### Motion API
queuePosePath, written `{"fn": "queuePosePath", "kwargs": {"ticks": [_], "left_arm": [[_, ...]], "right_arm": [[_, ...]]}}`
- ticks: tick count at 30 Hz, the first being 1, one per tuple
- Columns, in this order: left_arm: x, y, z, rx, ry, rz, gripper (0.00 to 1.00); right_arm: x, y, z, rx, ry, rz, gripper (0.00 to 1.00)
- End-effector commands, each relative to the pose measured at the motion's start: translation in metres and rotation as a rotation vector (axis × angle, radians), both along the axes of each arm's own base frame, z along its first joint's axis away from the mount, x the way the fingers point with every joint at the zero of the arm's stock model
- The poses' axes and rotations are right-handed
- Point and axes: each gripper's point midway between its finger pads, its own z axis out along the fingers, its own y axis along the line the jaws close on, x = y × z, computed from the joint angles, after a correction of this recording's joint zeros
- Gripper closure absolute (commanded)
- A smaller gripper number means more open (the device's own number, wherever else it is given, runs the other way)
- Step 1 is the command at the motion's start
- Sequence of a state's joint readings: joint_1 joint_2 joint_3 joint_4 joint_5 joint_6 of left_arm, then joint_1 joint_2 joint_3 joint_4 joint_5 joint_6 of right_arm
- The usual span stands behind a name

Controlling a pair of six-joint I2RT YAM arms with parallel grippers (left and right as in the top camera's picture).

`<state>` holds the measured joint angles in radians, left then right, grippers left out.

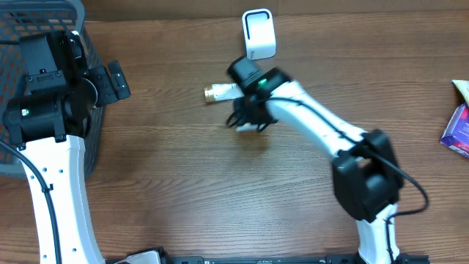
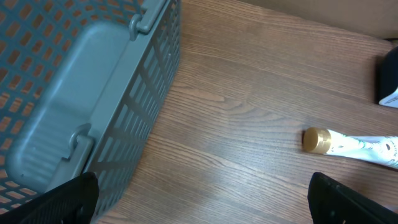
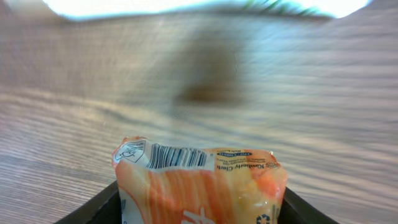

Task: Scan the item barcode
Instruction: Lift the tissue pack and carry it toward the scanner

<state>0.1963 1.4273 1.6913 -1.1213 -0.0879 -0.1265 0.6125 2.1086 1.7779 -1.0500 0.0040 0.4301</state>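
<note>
An orange-and-white packet [image 3: 205, 186] sits gripped between the fingers of the right gripper [image 3: 199, 210], its crimped end pointing away from the wrist. A black barcode [image 3: 178, 157] on a white patch runs just below that edge, left of centre, with small print beside it. The white scanner [image 1: 259, 34] stands toward the table's far edge, near the packet but apart from it.

The right arm reaches across the wooden table [image 1: 183, 191] to its middle, claw [image 1: 249, 119] down on a pale packet [image 1: 244, 127]. Just beside it lies a gold-capped tube [image 1: 220, 92] — a white scanner [image 1: 259, 34] stands beyond. The left claw [image 1: 117, 81] hangs beside the grey basket [image 1: 51, 9] — a purple box [image 1: 458, 130] sits at the right edge
</note>
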Motion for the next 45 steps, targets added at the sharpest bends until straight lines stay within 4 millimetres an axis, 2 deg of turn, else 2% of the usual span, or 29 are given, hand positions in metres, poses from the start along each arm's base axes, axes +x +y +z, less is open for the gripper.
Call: {"fn": "queuePosePath", "kwargs": {"ticks": [1,3,5,8,10,13,16,18,20,22,24,29,32,36,42,45], "left_arm": [[0.0,0.003,0.008,0.028,-0.015,0.002,0.0],[0.0,0.003,0.008,0.028,-0.015,0.002,0.0],[0.0,0.003,0.008,0.028,-0.015,0.002,0.0],[0.0,0.003,0.008,0.028,-0.015,0.002,0.0],[0.0,0.003,0.008,0.028,-0.015,0.002,0.0],[0.0,0.003,0.008,0.028,-0.014,0.002,0.0],[0.0,0.003,0.008,0.028,-0.014,0.002,0.0],[-0.001,0.003,0.007,0.027,-0.011,0.002,0.0],[-0.001,0.003,0.007,0.027,-0.011,0.002,0.0],[-0.001,0.003,0.007,0.027,-0.011,0.002,0.0],[-0.001,0.003,0.007,0.027,-0.011,0.002,0.0],[-0.001,0.003,0.007,0.027,-0.011,0.002,0.0],[-0.001,0.003,0.007,0.027,-0.011,0.002,0.0],[-0.001,0.003,0.007,0.027,-0.011,0.002,0.0],[-0.001,0.003,0.007,0.027,-0.011,0.002,0.0],[-0.001,0.003,0.007,0.027,-0.011,0.002,0.0]], "right_arm": [[0.018,-0.024,0.05,0.079,-0.087,0.041,0.41],[0.024,-0.03,0.065,0.12,-0.112,0.045,0.41],[0.035,-0.044,0.106,0.219,-0.199,0.073,0.41],[0.049,-0.048,0.148,0.287,-0.349,0.157,0.41],[0.064,-0.051,0.193,0.312,-0.534,0.204,0.41],[0.064,-0.045,0.249,0.349,-0.729,0.294,0.41],[0.038,-0.032,0.286,0.446,-0.8,0.434,0.37],[0.006,-0.02,0.3,0.551,-0.788,0.585,0.33],[-0.046,-0.011,0.314,0.712,-0.749,0.816,0.33],[-0.077,-0.015,0.324,0.837,-0.727,0.944,0.33],[-0.098,-0.026,0.332,0.962,-0.717,1.027,0.34],[-0.115,-0.054,0.355,1.165,-0.739,1.054,0.34],[-0.114,-0.058,0.357,1.164,-0.787,1.079,0.33],[-0.109,-0.057,0.346,1.115,-0.844,1.117,0.36],[-0.087,-0.056,0.315,0.916,-1.004,1.241,0.44],[-0.066,-0.054,0.306,0.829,-1.122,1.327,0.47]]}}
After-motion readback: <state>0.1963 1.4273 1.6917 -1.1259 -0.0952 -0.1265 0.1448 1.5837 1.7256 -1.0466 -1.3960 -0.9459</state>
